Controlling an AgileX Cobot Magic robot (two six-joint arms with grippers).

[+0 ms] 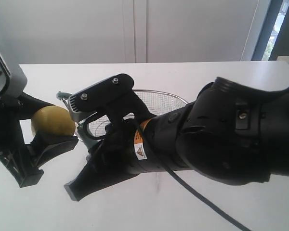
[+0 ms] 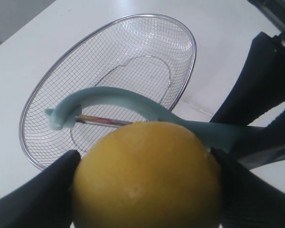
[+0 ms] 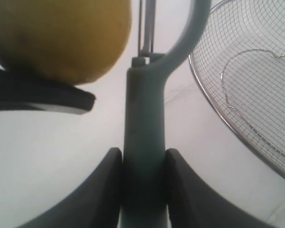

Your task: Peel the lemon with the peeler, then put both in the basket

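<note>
Yellow lemon (image 1: 49,120) sits far left in the exterior view, clamped in the left gripper (image 2: 145,159), jaws spread wide on both flanks of the fruit, held off the table (image 1: 207,72)

- lemon: bottom cut off in the left wrist view and top cut off in the right wrist view; the skin that shows is smooth
- left arm: mostly out of frame at the left edge, only a grey housing and black fingers show
- peeler (image 3: 145,118): teal handle pinched in the right gripper (image 3: 143,156), jaws narrow and tight on the handle; head arches across the top of the lemon
- blade (image 2: 102,121): lies just beside the skin; contact or small gap, cannot tell
- from the exterior camera the peeler is nearly all hidden behind the right gripper, only a sliver of teal shows
- basket (image 2: 192,47): wire mesh, resting on the table just right of the lemon and behind the peeler; right arm (image 1: 231,134) covers most of it from outside, only the far rim and some mesh show
- black cable (image 1: 192,192) runs off the arm and out at the lower edge

Surface: plain white tabletop, a faint seam next to the basket. Room: white panelled wall (image 1: 183,29) behind, strip of window (image 1: 279,24) at the far right, blurred
</note>
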